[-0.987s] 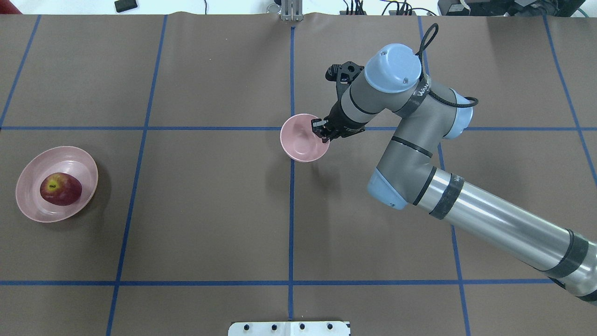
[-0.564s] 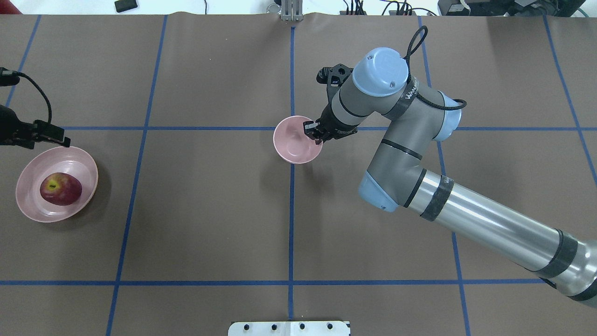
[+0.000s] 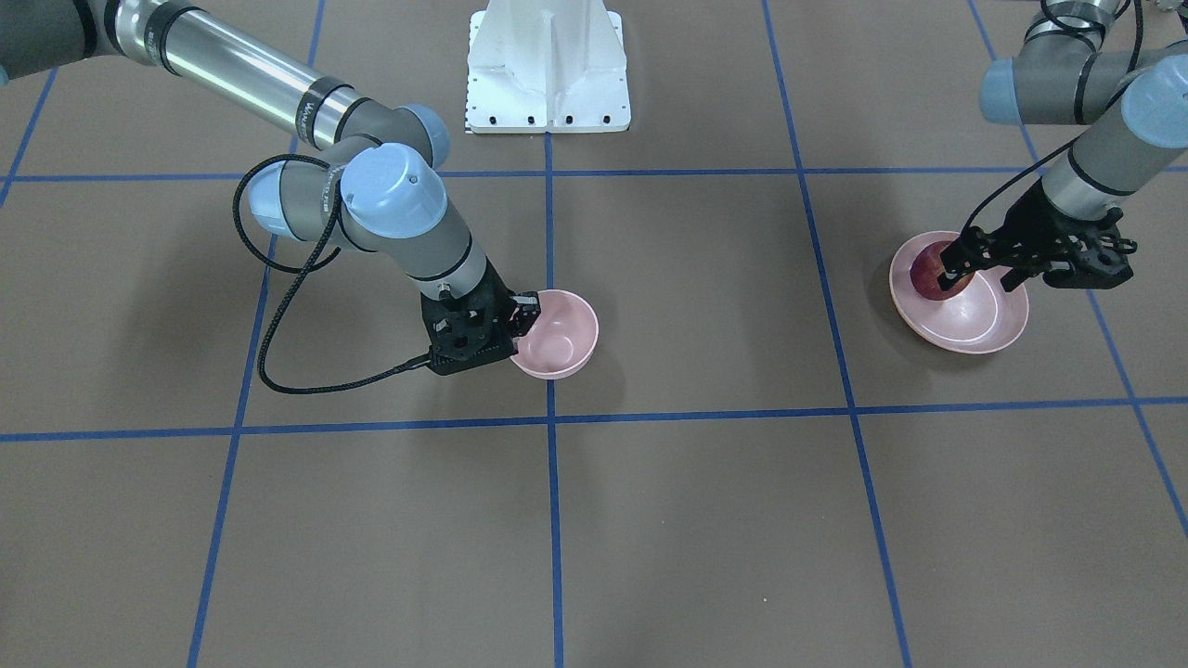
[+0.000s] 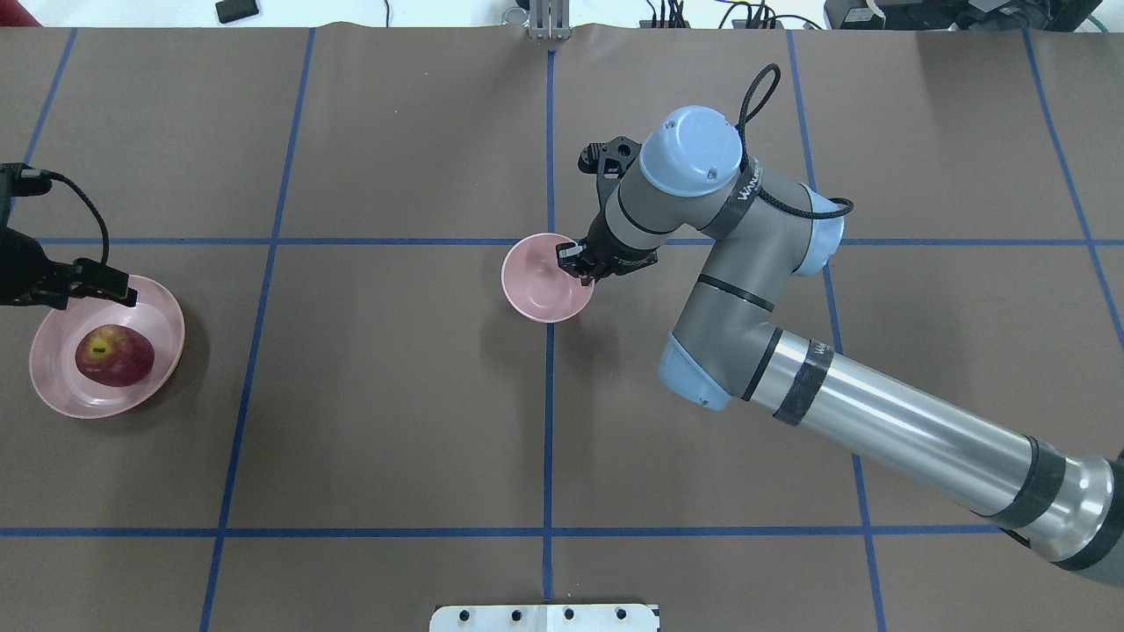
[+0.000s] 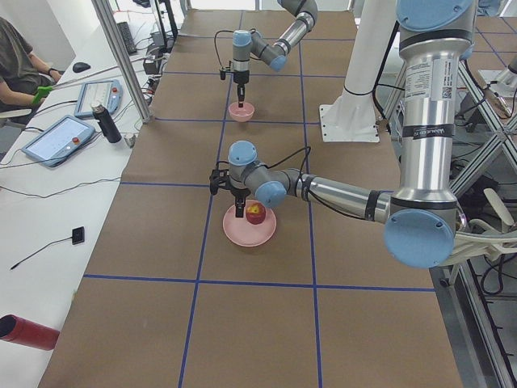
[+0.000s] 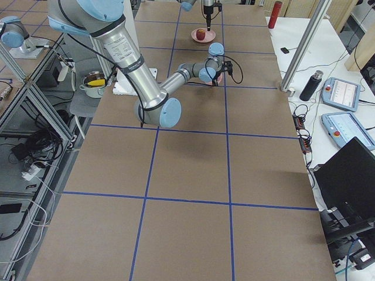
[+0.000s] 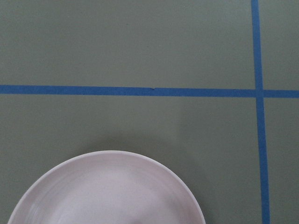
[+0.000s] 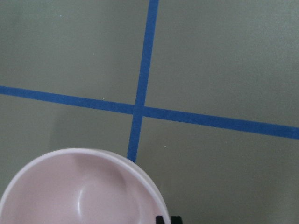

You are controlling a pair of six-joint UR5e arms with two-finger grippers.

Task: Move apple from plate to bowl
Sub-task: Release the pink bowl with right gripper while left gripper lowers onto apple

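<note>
In the overhead view, at the far left, the apple [image 4: 114, 355] sits in the middle of the plate [image 4: 48, 351]. Your left claw [image 4: 118, 291] hangs over the top edge of the plate, not over the apple. If you go down from there, I think the claw can hit the edge and tip the plate. Then the round apple can roll off onto the table [image 4: 378, 395]. The apple is also smooth, so it can slip if you grab it off to one side.

In the middle of the picture is the bowl [image 4: 536, 294], well apart from the plate. It looks only a little wider than the apple, so a drop that is not lined up can bounce out. Your right claw [image 4: 575, 261] holds the bowl by just one edge, so the bowl can tilt.

The left arm comes in from the left edge, and its claw points down. That claw is wide open. The right arm comes up from the lower right, bends, and points down, pinching the bowl's upper right rim.
</note>
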